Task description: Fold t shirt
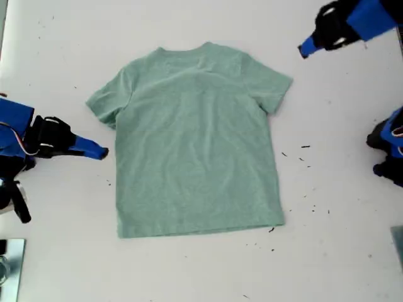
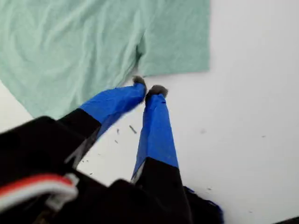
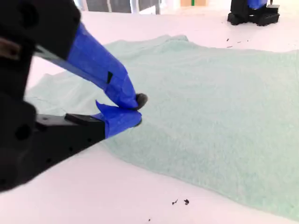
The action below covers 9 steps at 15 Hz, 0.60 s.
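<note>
The sage-green heathered cotton t shirt [image 1: 196,141] lies flat on the white table [image 1: 340,251]. My first gripper [image 2: 149,88], jaws together and empty, hovers just off its sleeve; my second gripper [image 3: 138,109], likewise closed on nothing, sits beside the shirt's side edge.

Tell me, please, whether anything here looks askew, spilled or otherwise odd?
Mostly tidy. The shirt lies flat but turned slightly, its hem slanting across the table. Small dark specks are scattered on the table toward the exterior view's right of the shirt. No damage shows.
</note>
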### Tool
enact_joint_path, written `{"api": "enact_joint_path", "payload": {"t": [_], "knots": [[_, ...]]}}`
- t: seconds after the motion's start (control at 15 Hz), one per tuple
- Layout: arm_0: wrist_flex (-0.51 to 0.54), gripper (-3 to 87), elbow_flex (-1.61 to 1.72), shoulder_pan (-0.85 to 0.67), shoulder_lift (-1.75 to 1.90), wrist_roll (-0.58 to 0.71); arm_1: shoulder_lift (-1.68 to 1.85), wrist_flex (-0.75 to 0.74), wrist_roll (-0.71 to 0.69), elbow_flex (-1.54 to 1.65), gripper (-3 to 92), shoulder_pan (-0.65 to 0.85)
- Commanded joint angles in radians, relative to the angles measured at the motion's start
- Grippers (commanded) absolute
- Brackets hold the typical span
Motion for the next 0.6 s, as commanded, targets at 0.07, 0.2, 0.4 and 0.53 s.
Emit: {"api": "enact_joint_path", "payload": {"t": [0.07,0.2,0.4,0.53], "knots": [[-0.003,-0.1,0.000,0.003,0.009,0.008,-0.141,-0.023,-0.069,-0.035,27.2,0.049],[-0.003,-0.1,0.002,0.008,0.009,0.008,-0.126,-0.153,-0.124,0.146,28.7,0.092],[-0.003,-0.1,0.002,0.020,0.009,0.002,-0.086,-0.466,-0.161,0.511,28.6,0.129],[-0.006,-0.1,0.003,0.020,0.009,0.002,-0.086,-0.690,-0.170,0.718,28.5,0.163]]}}
